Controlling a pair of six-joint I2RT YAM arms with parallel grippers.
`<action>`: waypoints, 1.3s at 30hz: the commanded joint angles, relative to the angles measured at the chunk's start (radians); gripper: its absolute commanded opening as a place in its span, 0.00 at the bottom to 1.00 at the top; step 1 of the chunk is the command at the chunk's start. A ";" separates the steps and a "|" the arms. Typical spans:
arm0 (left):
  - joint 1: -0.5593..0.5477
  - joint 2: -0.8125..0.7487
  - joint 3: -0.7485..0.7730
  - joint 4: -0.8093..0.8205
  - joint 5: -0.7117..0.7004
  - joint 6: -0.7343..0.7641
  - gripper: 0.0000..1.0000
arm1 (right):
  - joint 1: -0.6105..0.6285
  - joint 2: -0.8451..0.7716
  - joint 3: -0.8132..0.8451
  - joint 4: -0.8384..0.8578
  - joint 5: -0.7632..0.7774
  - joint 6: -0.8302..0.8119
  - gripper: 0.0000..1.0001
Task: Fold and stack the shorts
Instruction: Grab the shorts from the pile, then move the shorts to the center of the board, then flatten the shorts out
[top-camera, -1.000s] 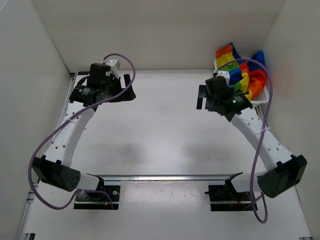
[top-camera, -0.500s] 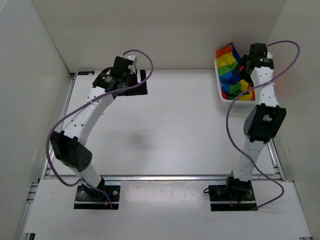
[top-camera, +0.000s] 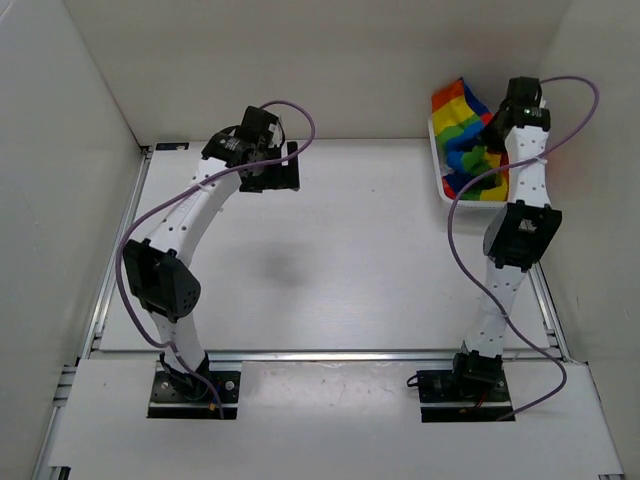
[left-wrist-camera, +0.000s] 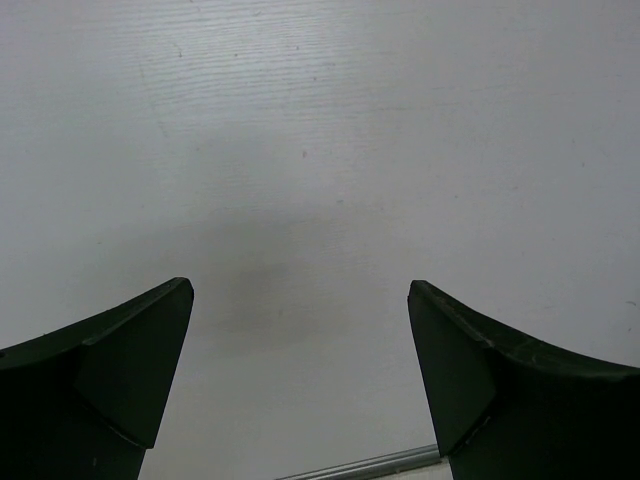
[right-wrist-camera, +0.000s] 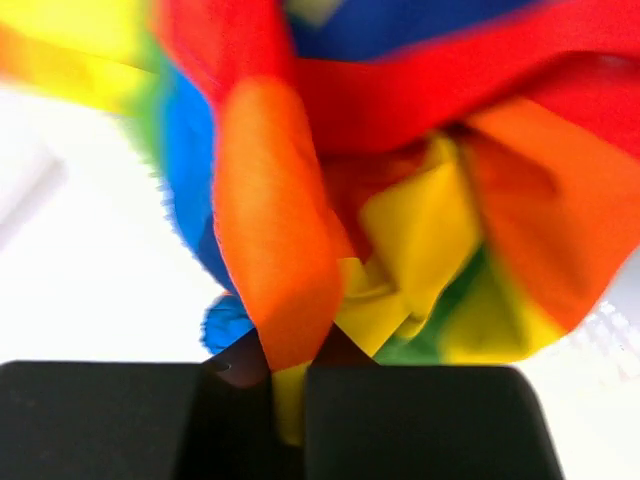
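In the far right corner of the table (top-camera: 350, 260), the shorts (top-camera: 465, 135) lie crumpled in a white basket (top-camera: 438, 182). Their blue, red, orange, yellow and green stripes rise above its rim, close to the back wall. The right arm (top-camera: 524, 190) stands stretched out toward this corner, and its wrist hangs over the right side of the heap.

In the right wrist view, the right gripper (right-wrist-camera: 288, 378) is closed almost fully, and a fold of orange and yellow cloth is pinched between its two black fingers (right-wrist-camera: 130, 420). The rest of the fabric spreads above the fingers in loose folds, red and blue at the top, and this view is a little blurred.

The left arm (top-camera: 190, 215) bends over the far left part of the table, well apart from the basket. The left gripper (left-wrist-camera: 300, 292) is spread wide. Its dark fingertips (left-wrist-camera: 150, 330) stand far from each other with nothing between them, and only the bare white surface shows below. A soft shadow lies on the surface between them.
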 joint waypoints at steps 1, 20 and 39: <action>0.060 -0.025 -0.053 -0.008 0.094 -0.033 1.00 | 0.050 -0.318 0.082 0.135 -0.175 -0.062 0.00; 0.491 -0.349 -0.164 -0.008 0.183 -0.124 1.00 | 0.500 -0.733 -0.385 0.240 -0.526 -0.117 0.10; 0.287 -0.358 -0.677 0.085 0.165 -0.196 1.00 | 0.725 -0.840 -1.132 0.135 -0.222 -0.093 0.83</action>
